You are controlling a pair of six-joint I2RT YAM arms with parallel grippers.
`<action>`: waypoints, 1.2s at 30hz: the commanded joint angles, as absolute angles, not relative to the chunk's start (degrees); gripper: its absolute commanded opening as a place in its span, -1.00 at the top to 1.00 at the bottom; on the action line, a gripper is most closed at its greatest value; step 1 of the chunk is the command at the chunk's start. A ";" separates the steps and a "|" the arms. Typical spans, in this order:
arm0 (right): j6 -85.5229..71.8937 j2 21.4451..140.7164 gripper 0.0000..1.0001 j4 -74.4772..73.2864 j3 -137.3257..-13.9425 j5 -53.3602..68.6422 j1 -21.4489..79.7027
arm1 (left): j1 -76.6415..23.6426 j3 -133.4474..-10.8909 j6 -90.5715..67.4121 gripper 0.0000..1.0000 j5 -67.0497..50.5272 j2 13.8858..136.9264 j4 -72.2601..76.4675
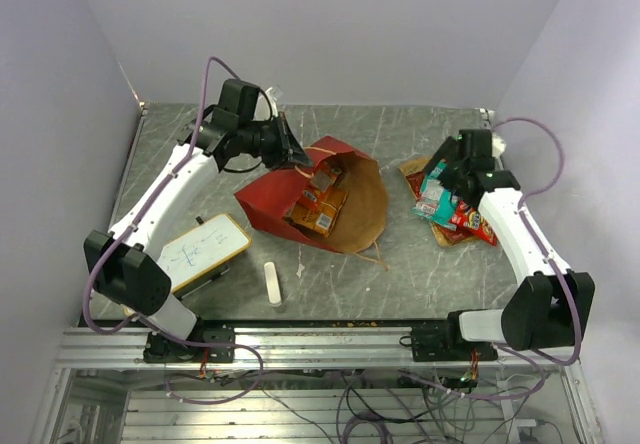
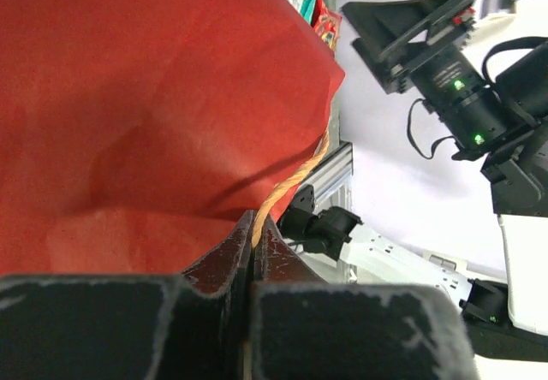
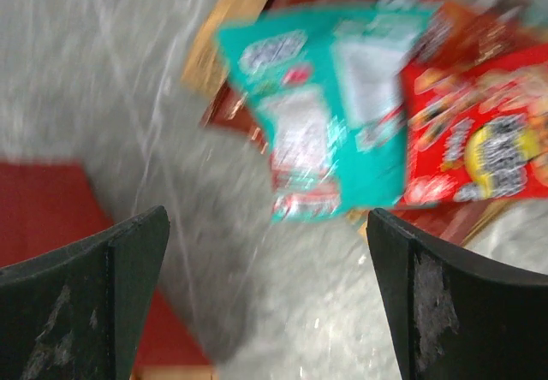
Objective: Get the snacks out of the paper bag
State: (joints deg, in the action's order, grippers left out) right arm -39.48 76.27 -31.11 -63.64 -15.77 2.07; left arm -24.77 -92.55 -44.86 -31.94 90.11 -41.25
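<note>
Wide-open paper bag (image 1: 266, 210) mouth facing right, left pincer (image 1: 298, 160) on rim

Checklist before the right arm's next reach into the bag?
1. Left gripper shut on paper bag at its handle: ok.
2. Right gripper open, nothing in it: ok.
3. Teal packet outside the bag, on the pile of packets: ok.
4. Bag emptied: not ok, orange packets inside.
5. Bag mouth gaping, interior visible: ok.
6. More packets under those: cannot tell.

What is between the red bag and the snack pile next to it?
Nothing, just bare grey table between bag and snacks, seen in the top view.
</note>
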 commanded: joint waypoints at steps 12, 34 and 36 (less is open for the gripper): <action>-38.33 59.35 -0.92 -38.79 -55.43 1.45 21.48 | -24.50 -84.76 -48.20 0.86 -37.58 82.57 -34.50; 8.62 65.32 -0.33 11.15 -42.87 19.17 40.53 | -24.52 -83.49 -51.90 0.86 -38.80 81.63 -34.63; 13.13 69.47 -0.29 15.02 -42.44 14.48 43.36 | -24.61 -82.99 -52.75 0.86 -38.20 80.99 -33.94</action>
